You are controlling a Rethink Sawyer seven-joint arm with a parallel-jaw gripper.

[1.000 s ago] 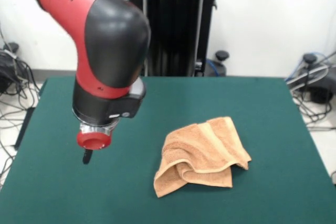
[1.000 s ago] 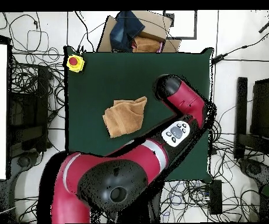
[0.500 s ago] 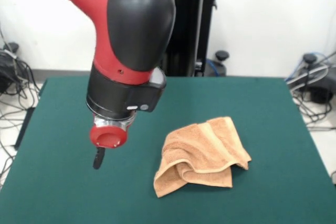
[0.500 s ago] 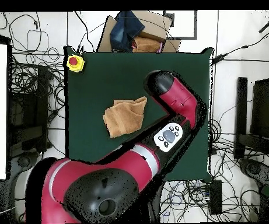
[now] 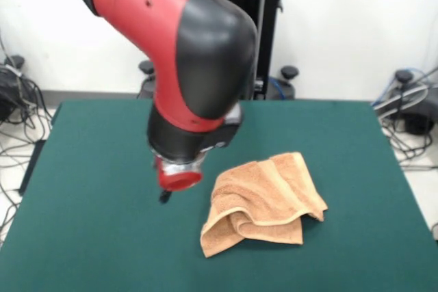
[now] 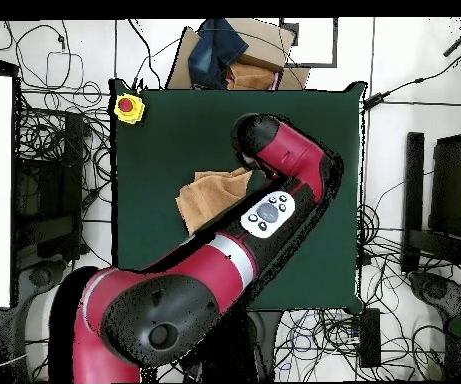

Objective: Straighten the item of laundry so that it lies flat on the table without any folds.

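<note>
The item of laundry [image 5: 263,200] is an orange-tan terry towel lying crumpled on the green table [image 5: 89,141], with folded layers and a curled front edge. From overhead the towel [image 6: 206,203] sits left of the table's [image 6: 174,120] middle, and the red arm partly covers its right edge. My gripper [image 5: 164,196] shows only as a small dark tip under the red wrist flange, just left of the towel and well above the table. How it stands, open or shut, does not show. It holds nothing that I can see.
A yellow box with a red button [image 6: 127,107] sits at one table corner. A cardboard box with cloth in it [image 6: 236,55] stands past the table edge. Cables lie on the floor around the table. The bulky arm elbow [image 5: 205,59] hangs over the table's middle.
The arm has swung across the table toward the towel, rightward in the front view. The gripper tip now hangs high beside the towel's left edge. The towel has not moved.
</note>
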